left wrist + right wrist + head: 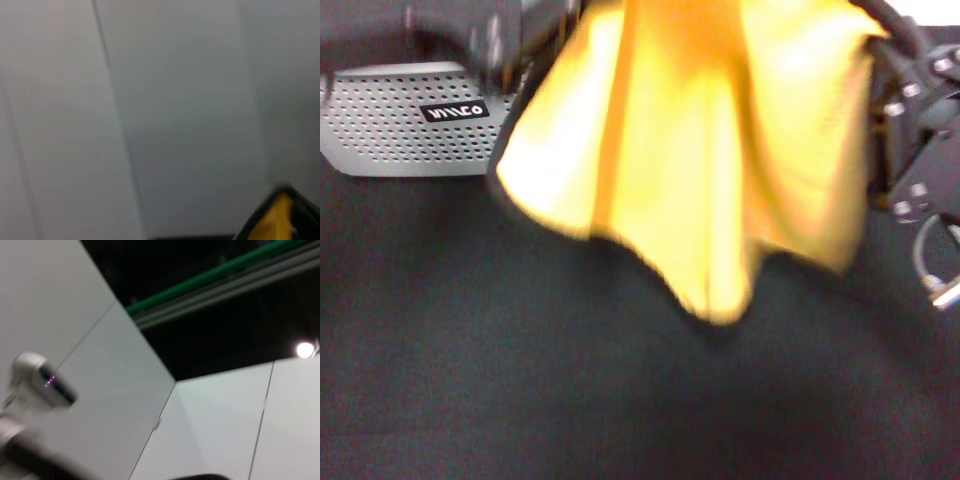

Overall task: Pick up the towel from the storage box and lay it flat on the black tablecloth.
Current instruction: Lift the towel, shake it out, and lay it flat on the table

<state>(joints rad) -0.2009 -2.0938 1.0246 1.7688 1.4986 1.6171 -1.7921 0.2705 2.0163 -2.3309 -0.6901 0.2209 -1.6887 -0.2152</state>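
Head view: black tablecloth [570, 380] under hanging towel [700, 150]; gripper states indiscernible.

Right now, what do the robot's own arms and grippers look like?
Little shows. The right gripper is black, angular plates with round silver bolt heads, and a thin grey cable loops below it. The left gripper is only a dark grey-black blur at the top. No markings or sleeves are visible.

The left arm [470, 40] sits raised at eleven o'clock in the head view. The right arm [920, 150] is raised at two o'clock, with its gripper showing at the right edge.
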